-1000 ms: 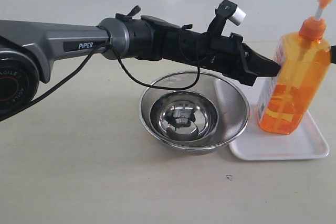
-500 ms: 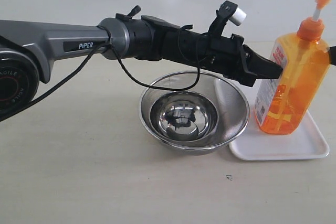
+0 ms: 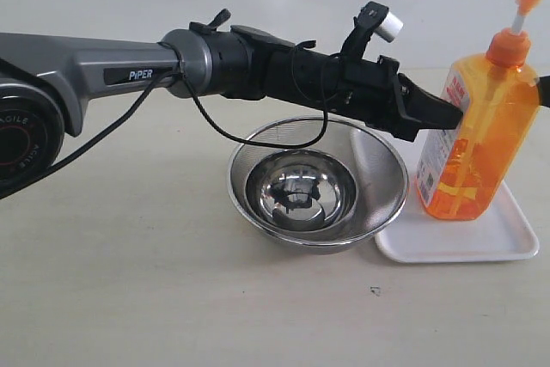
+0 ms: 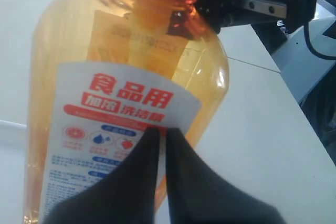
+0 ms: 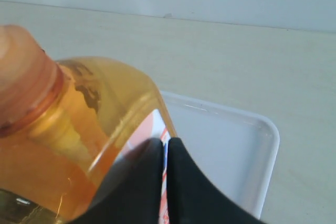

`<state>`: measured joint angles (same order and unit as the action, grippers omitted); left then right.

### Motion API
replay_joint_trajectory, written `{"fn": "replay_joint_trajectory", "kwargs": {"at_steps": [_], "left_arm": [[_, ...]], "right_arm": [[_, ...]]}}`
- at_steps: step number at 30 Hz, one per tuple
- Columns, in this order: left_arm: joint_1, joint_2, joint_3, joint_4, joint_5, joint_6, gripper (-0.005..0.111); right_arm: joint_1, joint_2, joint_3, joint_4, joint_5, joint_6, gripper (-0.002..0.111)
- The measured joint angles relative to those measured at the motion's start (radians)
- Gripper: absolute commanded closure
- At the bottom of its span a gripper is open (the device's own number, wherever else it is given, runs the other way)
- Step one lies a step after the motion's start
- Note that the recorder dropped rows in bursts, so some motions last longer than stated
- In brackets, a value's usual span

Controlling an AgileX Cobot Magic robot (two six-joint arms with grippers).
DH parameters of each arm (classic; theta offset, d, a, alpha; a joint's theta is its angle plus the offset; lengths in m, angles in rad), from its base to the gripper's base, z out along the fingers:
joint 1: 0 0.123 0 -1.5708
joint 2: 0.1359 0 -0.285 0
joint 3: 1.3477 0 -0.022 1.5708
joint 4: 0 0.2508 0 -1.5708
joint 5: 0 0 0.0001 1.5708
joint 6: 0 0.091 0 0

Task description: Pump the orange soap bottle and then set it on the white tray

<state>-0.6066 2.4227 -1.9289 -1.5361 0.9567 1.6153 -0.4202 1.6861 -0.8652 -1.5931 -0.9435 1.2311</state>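
The orange soap bottle (image 3: 478, 126) leans to the right on the white tray (image 3: 481, 248) at the right, its pump head raised. My left gripper (image 3: 457, 113) reaches across from the left, shut and holding nothing, with its tips against the bottle's label. The left wrist view shows the label (image 4: 105, 129) right behind the shut left gripper (image 4: 163, 131). Only a black tip of my right gripper (image 3: 544, 92) shows at the frame edge, against the bottle's far side. In the right wrist view the right gripper (image 5: 166, 141) is shut against the bottle (image 5: 94, 124), above the tray (image 5: 236, 145).
A round steel mesh bowl (image 3: 378, 169) with a smaller shiny steel bowl (image 3: 299, 191) inside it sits just left of the tray, under my left forearm. The pale tabletop (image 3: 129, 281) stretches to the front and left.
The bottle still leans to the right, its base shifting slightly left on the tray. My left arm has hardly moved.
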Motion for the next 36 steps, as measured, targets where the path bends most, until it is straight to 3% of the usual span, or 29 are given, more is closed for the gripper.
{"fn": "replay_joint_trajectory", "kwargs": {"at_steps": [32,36], "left_arm": [[0.000,0.000,0.000,0.000,0.000,-0.018,0.102],[0.002,0.000,-0.001,0.058,0.000,-0.067,0.102]], "right_arm": [[0.000,0.000,0.000,0.008,-0.008,-0.019,0.108],[0.002,0.000,0.000,0.008,0.010,-0.019,0.108]]}}
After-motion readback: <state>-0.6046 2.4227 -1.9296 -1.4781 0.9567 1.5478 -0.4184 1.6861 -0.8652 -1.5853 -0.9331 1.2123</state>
